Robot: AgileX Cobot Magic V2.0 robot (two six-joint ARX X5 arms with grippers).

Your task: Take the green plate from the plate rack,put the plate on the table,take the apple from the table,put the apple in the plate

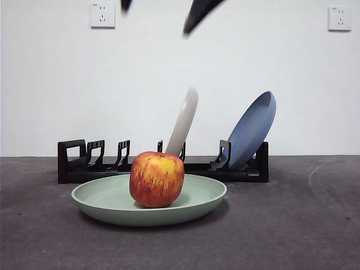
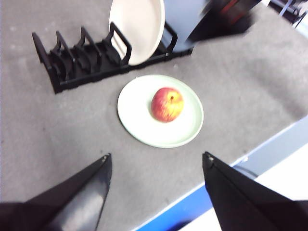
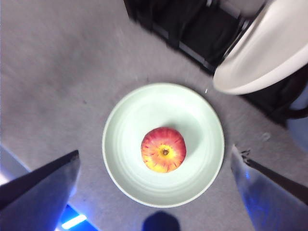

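Apple (image 1: 156, 179) sits in green plate (image 1: 101, 201); front view shows blue plate (image 1: 253, 130); both grippers' jaws spread, empty.

no readable text, labels, brands or numbers anywhere

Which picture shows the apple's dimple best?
The right wrist view: it looks straight down on the apple, so the dimple shows. The left wrist view shows it smaller and blurrier; the front view shows only its side.

The red-and-yellow apple (image 1: 156, 179) sits upright in the middle of the pale green plate (image 1: 101, 198), which lies flat on the dark grey surface (image 1: 292, 225), just nearer than the black plate rack (image 1: 73, 163).
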